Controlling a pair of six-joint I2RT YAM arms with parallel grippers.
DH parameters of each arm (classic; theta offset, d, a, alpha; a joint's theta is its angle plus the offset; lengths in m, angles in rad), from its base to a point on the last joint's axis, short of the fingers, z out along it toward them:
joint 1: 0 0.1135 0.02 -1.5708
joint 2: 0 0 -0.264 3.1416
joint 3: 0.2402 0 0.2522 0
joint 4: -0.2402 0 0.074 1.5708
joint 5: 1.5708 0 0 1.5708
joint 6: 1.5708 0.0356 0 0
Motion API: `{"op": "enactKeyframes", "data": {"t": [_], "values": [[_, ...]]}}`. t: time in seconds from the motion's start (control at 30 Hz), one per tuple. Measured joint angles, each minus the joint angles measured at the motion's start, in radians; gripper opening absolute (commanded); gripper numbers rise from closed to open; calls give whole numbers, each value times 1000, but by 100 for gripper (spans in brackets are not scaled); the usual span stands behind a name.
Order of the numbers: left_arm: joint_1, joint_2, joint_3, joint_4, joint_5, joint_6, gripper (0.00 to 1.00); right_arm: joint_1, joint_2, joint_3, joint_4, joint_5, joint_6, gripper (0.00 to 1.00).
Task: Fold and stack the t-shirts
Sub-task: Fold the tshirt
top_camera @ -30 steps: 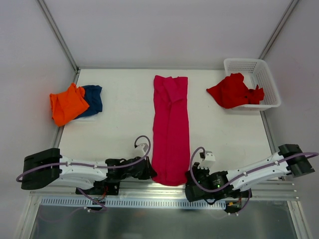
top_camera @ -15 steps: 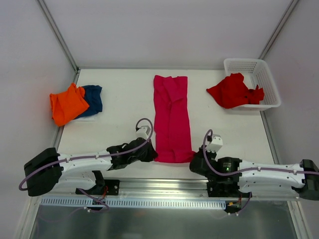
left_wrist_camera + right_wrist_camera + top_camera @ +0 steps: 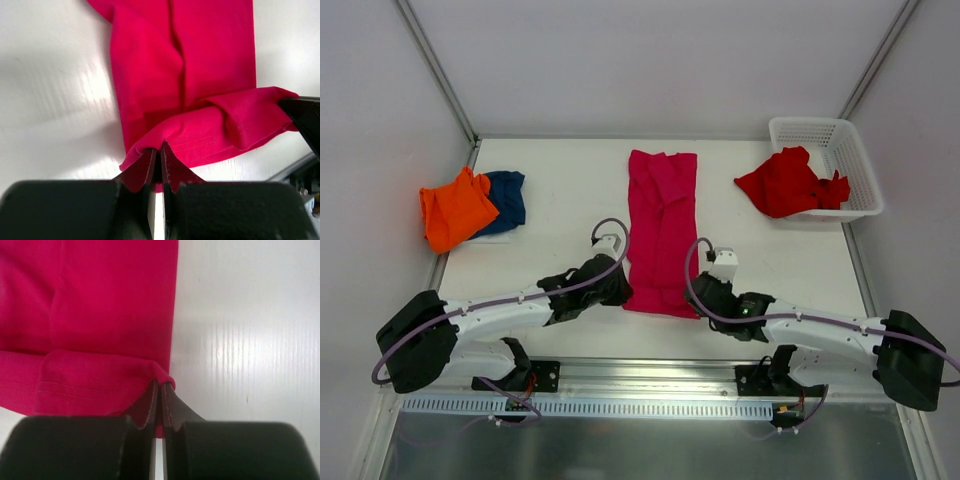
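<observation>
The fingers point(image 3: 142, 172) of the left gripper point(image 3: 160, 150) are shut tight, and the near left corner of the magenta-pink t-shirt point(image 3: 200, 60) is pinched between them. The fingers of the right gripper point(image 3: 159, 390) are shut tight too, and the near right corner of the same shirt is pinched there. Between the two corners, the near hem is held up off the table point(image 3: 560, 190). It is turned over toward 12 o'clock, so a soft fold sits above the flat cloth.

From above, the two grippers are seen just beside the shirt's near end, the left one at 9 o'clock of it and the right one at 3 o'clock. The rest of the shirt is laid flat as a long strip down the middle of the table, from 12 o'clock to 6 o'clock.

The orange t-shirt point(image 3: 455, 210) is found at 9 o'clock on the table, close to the left edge. It lies partly over the navy blue t-shirt point(image 3: 510, 197), which sticks out toward 2 o'clock of it. The red t-shirt point(image 3: 785, 182) is bunched up at 2 o'clock on the table. Part of it is hung over the rim of the white basket point(image 3: 810, 122) and part is spread on the table.
</observation>
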Motion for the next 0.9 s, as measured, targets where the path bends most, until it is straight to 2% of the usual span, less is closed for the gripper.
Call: {"op": "enactKeyframes", "data": {"t": [0.17,0.3,0.6,0.9], "values": [[91,30,62,-24,23,56,0,-146,100,86,91,-92,-136,0],[149,119,164,-26,44,112,0,-228,215,187,135,-149,-234,0],[264,336,373,-24,113,231,0,-375,476,427,192,-267,-389,0],[354,524,533,-27,181,314,0,-478,587,564,198,-337,-472,0]]}}
